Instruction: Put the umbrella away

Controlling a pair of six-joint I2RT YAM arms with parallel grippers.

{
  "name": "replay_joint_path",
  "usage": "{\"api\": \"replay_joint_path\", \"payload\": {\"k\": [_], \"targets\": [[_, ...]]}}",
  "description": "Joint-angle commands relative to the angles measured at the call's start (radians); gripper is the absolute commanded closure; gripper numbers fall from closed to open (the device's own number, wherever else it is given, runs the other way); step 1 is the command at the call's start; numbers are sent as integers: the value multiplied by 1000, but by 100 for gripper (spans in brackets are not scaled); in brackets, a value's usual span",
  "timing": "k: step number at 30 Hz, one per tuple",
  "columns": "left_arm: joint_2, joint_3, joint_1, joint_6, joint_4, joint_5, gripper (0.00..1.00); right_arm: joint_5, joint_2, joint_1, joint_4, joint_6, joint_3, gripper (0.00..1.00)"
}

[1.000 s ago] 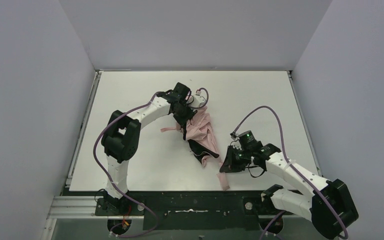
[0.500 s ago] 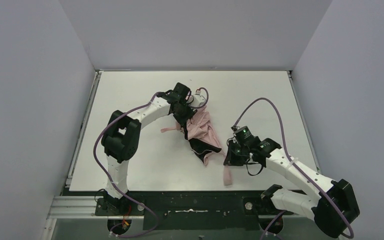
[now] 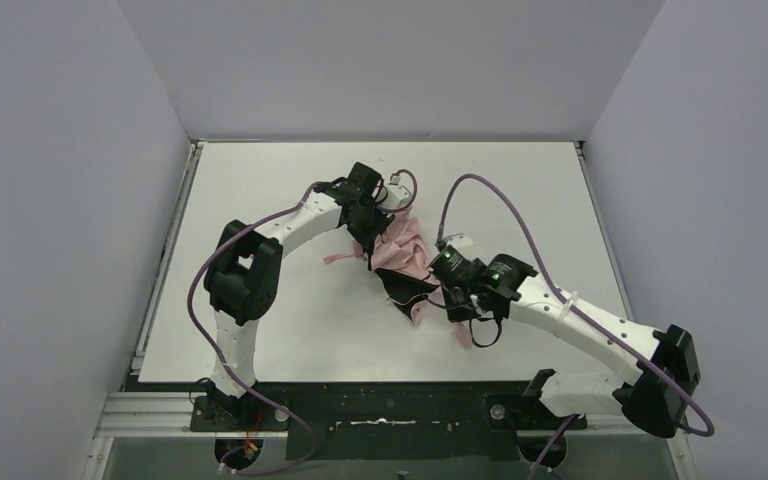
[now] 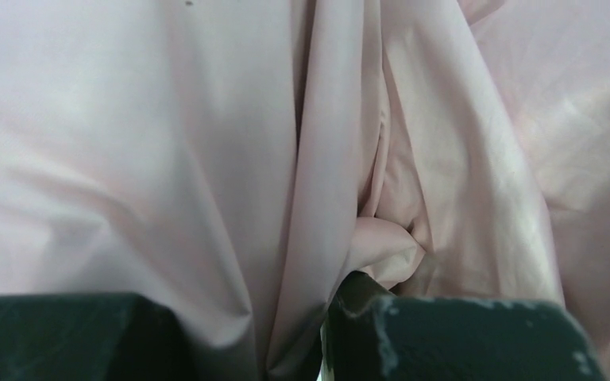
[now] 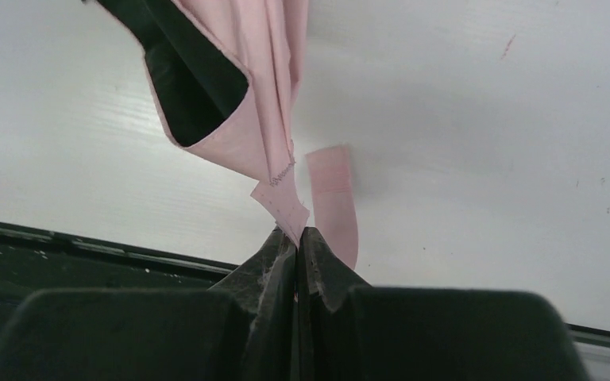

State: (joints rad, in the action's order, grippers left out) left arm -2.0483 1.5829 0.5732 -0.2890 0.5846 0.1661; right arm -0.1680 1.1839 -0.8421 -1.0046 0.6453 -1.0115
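We're mid-gather on the umbrella (image 3: pixel 407 258), bunched near the middle of the surface (image 3: pixel 260 330). Our left end effector (image 4: pixel 286 333) is clamped on fabric at its 11 o'clock end. The right end effector (image 5: pixel 298 232) is pinched together on the strap by a canopy corner at 5 o'clock, with the strap's free end dangling just beside. Next move, we reckon: bring that corner in against the bundle without spilling folds, so the strap can wrap.

Bright, evenly lit from overhead. Soft shadows on the white counter (image 3: pixel 520 190). Blurred up close on the umbrella (image 4: pixel 206 159), left wrist view.
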Motion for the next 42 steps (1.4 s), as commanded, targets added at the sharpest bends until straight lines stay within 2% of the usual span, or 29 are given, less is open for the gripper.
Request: {"api": "replay_joint_path", "payload": {"k": [1,5,10,14,20,22,26,29,31,32,35,37,42], "targets": [[-18,46,-54,38,-59,-183,100,73,97,-113,-193,-23,33,100],[-1,32,-57,42,-77,-166,100,125,161,-173,-116,8,89,100],[46,-16,-59,27,-103,-6,100,24,125,-163,-70,35,75,100],[82,-19,-61,19,-61,173,95,-29,55,-111,-62,43,70,100],[128,-33,-68,-32,21,405,88,-27,-7,18,-103,-7,87,100],[136,-37,-68,-46,38,443,87,-36,-16,36,-114,-23,74,92],[136,-45,-68,-47,35,440,87,-38,-61,37,-113,-46,2,66],[134,-37,-68,-39,41,427,84,-52,-122,37,-107,-63,-73,56],[139,-34,-68,-22,44,424,77,-71,-154,38,-87,-70,-105,53],[143,-34,-68,-12,44,421,70,-78,-165,41,-64,-72,-108,52],[159,-34,-68,18,54,397,34,-55,-152,89,21,-68,-88,47],[176,-32,-67,38,75,368,14,-44,-120,131,64,-57,-65,45],[269,-89,-65,100,69,251,10,120,-49,280,249,-108,26,43]]}}
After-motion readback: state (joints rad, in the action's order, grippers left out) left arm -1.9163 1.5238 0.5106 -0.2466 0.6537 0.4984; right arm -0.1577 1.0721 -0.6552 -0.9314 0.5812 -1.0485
